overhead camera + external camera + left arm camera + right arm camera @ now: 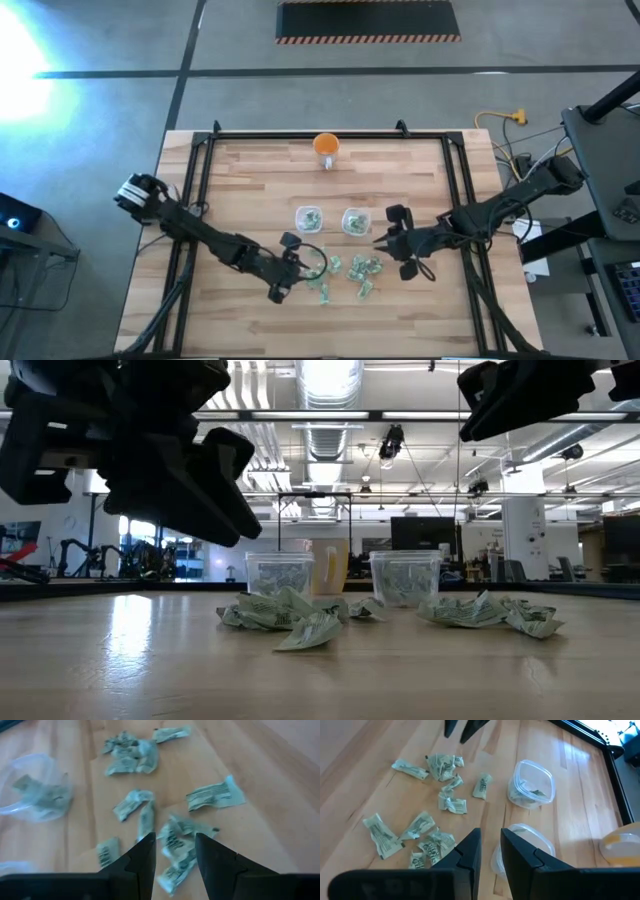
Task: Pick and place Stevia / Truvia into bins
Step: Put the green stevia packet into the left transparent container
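Observation:
Several crumpled pale green-and-white sachets lie loose on the wooden table, near of the two clear bins. Both bins hold a few sachets. My left gripper hangs open above the left part of the pile; in its wrist view the sachets lie below its fingers. My right gripper hovers open by a narrow gap beside the right bin, to the right of the pile. In the low view both arms are well off the table.
An orange cup stands near the table's far edge, behind the bins. A black frame runs along the left, far and right sides of the table. Bare wood lies near of the pile and to its left.

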{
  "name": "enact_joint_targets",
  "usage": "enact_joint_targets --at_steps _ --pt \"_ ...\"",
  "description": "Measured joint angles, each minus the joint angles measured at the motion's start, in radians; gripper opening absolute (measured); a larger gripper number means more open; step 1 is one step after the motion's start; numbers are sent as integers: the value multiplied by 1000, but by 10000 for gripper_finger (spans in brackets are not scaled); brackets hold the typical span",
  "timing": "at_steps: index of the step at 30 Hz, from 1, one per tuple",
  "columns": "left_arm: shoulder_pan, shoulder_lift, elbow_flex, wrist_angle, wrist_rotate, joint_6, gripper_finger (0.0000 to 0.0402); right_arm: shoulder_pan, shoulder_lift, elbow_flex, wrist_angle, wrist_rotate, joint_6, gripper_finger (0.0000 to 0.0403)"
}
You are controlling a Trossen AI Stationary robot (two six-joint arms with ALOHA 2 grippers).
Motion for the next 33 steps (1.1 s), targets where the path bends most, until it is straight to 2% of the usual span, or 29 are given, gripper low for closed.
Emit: enact_joint_targets --at_steps 14,33 --pt "-2 135 60 42 52 -17 121 0 4 0 0 -1 3 63" --pt "0 154 48 58 63 -50 121 0 5 0 0 -3 19 63"
